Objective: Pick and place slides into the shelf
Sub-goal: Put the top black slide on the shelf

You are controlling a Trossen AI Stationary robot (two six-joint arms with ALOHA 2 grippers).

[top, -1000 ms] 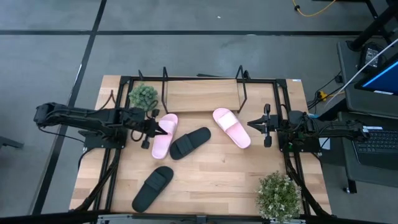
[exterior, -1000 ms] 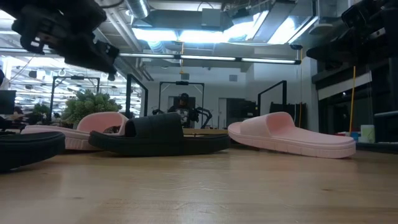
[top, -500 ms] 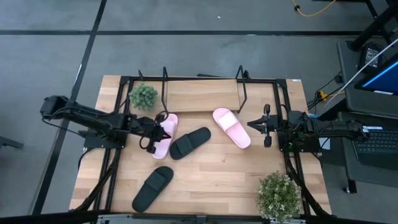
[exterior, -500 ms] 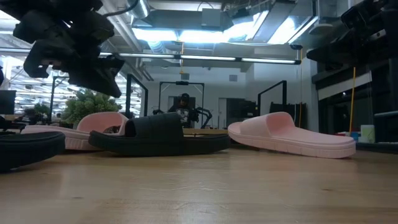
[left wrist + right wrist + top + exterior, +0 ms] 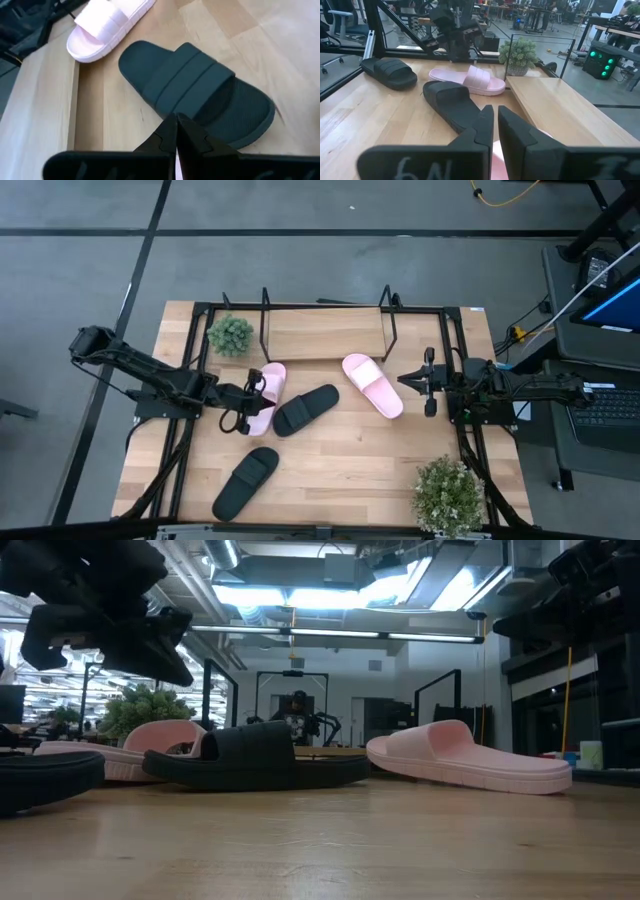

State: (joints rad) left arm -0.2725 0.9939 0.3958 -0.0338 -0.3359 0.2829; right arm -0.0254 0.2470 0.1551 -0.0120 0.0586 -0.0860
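Observation:
Two pale pink slides and two black slides lie sole-down on the table. In the high view my left gripper (image 5: 256,393) hangs shut over the left pink slide (image 5: 273,373), clear of it; the low view shows this gripper (image 5: 170,660) above the table. Its wrist view looks past the shut gripper (image 5: 176,135) onto the middle black slide (image 5: 200,95) and the right pink slide (image 5: 107,22). My right gripper (image 5: 412,380) is shut and waits just right of the right pink slide (image 5: 372,385). The wire shelf (image 5: 325,310) stands at the far edge.
A second black slide (image 5: 246,482) lies near the table's near-left corner. Potted plants stand at the far left (image 5: 230,335) and near right (image 5: 448,495). The black frame (image 5: 455,350) rims the table. Bare wood shows between the slides and the near edge.
My left gripper has tipped slightly further downward, dropped lower and shifted slightly toward the near edge over the left pink slide; its arm's elbow has risen. The slides have not moved.

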